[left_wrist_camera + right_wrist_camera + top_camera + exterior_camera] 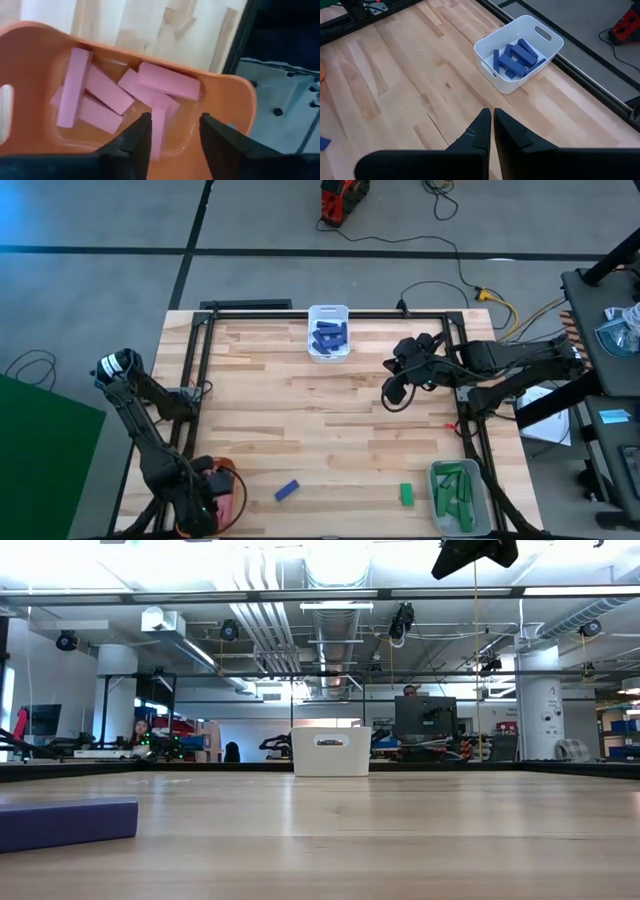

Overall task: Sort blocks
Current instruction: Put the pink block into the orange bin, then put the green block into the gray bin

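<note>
Over the orange bin (pixel 232 492) at the table's (pixel 300 430) seven o'clock corner, the left gripper (pixel 172 132) hangs with jaws released above pink blocks (pixel 107 97). Toward two o'clock, the right gripper (pixel 491 127) hovers, jaws clenched on nothing. Blue blocks (pixel 329 335) fill the white bin (pixel 328 313) at twelve; green ones (pixel 455 490) the grey bin (pixel 480 495) at five. One blue block (pixel 287 491) and one green block (pixel 407 494) lie loose near six.
</note>
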